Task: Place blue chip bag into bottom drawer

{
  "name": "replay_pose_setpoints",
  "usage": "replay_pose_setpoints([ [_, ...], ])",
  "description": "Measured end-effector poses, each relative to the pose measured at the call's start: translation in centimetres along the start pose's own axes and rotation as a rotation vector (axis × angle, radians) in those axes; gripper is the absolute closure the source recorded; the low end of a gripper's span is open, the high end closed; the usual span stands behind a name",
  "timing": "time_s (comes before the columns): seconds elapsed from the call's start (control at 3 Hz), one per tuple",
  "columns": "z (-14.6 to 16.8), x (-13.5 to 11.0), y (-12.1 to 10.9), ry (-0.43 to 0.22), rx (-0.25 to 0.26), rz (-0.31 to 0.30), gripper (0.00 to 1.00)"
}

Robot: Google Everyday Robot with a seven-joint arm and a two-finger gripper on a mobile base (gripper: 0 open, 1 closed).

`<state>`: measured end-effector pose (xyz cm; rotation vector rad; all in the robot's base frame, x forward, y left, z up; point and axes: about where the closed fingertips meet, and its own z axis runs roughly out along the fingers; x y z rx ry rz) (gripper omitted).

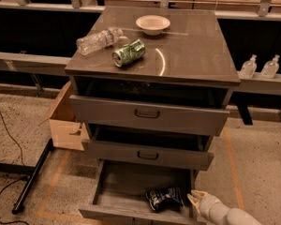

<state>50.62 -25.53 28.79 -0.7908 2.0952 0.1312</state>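
The blue chip bag (pixel 164 198) lies crumpled on the grey floor of the open bottom drawer (pixel 122 184), toward its front right. My gripper (pixel 195 199) is at the lower right, just right of the bag and above the drawer's right side, apart from the bag and empty. Its pale arm runs off the bottom right corner.
On the cabinet top lie a green soda can (pixel 129 52), a clear plastic bottle (pixel 97 40) and a white bowl (pixel 152 24). The top drawer (pixel 147 115) and middle drawer (pixel 147 153) stand slightly open. A cardboard box (pixel 65 121) sits left of the cabinet, with a black stand leg (pixel 33 177) on the floor.
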Motion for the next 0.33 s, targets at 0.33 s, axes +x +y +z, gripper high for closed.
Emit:
replay_pose_setpoints([
  [0.33,-0.57,-0.06,1.43,0.011,-0.011,-0.009,0.67],
])
